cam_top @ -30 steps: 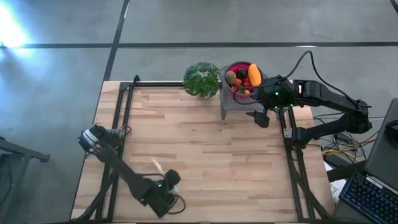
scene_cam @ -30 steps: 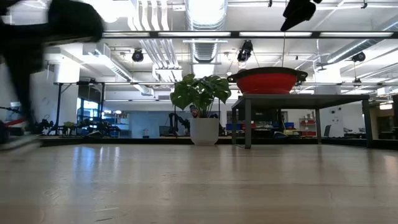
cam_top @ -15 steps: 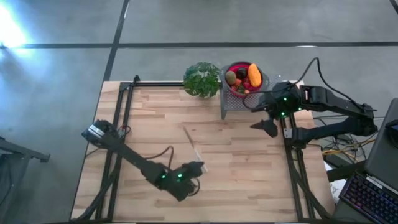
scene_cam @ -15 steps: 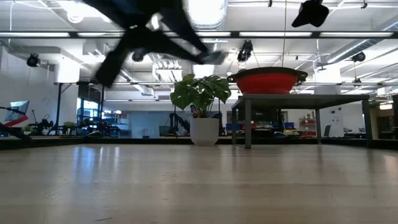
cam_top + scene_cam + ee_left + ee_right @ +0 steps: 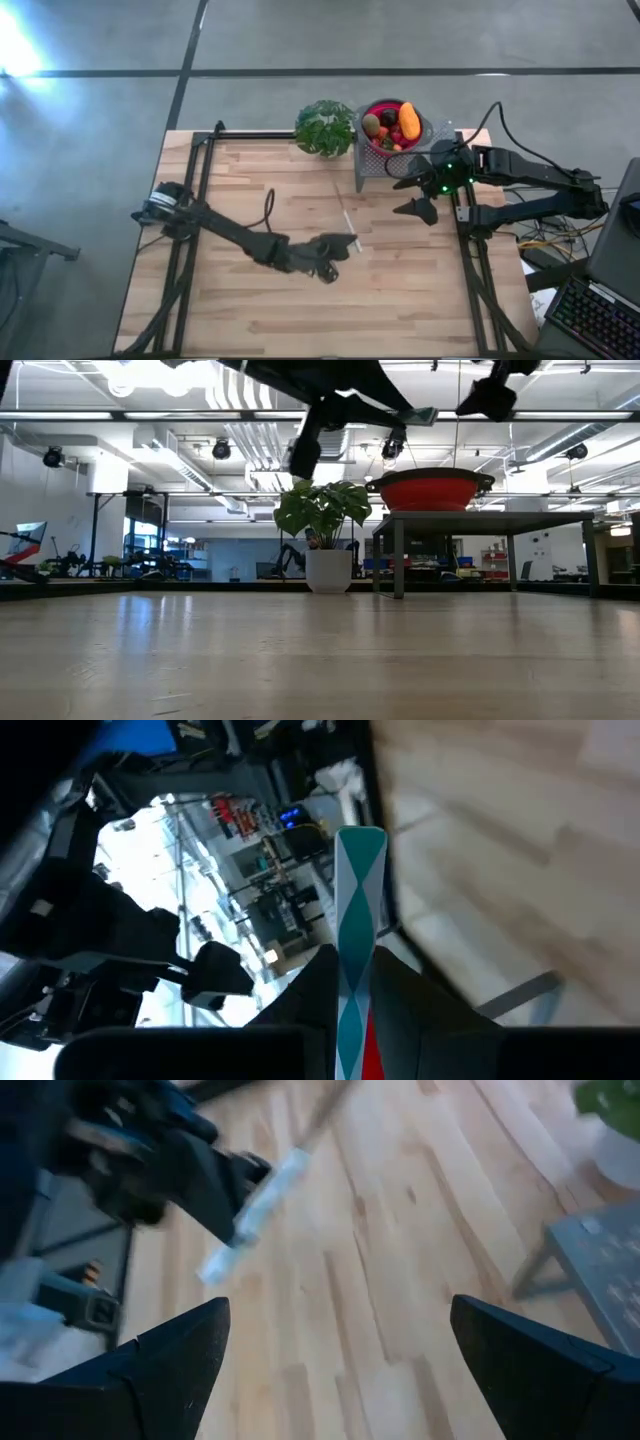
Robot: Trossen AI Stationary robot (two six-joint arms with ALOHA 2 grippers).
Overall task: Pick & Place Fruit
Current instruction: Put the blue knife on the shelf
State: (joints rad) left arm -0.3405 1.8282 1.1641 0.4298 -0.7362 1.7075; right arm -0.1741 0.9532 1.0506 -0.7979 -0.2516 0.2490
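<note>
The fruit [image 5: 393, 125] lies piled in a red bowl [image 5: 376, 107] on a grey stand [image 5: 375, 168] at the table's far edge. The low view shows the bowl but not the fruit. My left gripper [image 5: 345, 245] hovers over the table's middle, shut on a thin pale stick [image 5: 346, 214] patterned teal, white and red [image 5: 360, 900]. My right gripper [image 5: 408, 190] hangs open just in front of the stand, near the right edge, with nothing between its fingers [image 5: 340, 1310]. My left gripper pinches the stick's near end [image 5: 352, 1020] between its two fingers, coming roughly level from the table's left. The stick is lifted clear of the table, and its free end [image 5: 336, 188] points toward the far edge.
A leafy green plant in a white pot [image 5: 325, 128] stands left of the bowl at the far edge. Black metal frame rails [image 5: 195, 200] run along the left and right [image 5: 470, 250] sides. Bare wood [image 5: 300, 310] lies at the near side.
My left gripper has swung from the near left corner toward the table's middle and right, rising and rolling as it went. The stick has come along, and its free end has turned toward the far edge. My right gripper has sunk a little and tipped, staying open.
</note>
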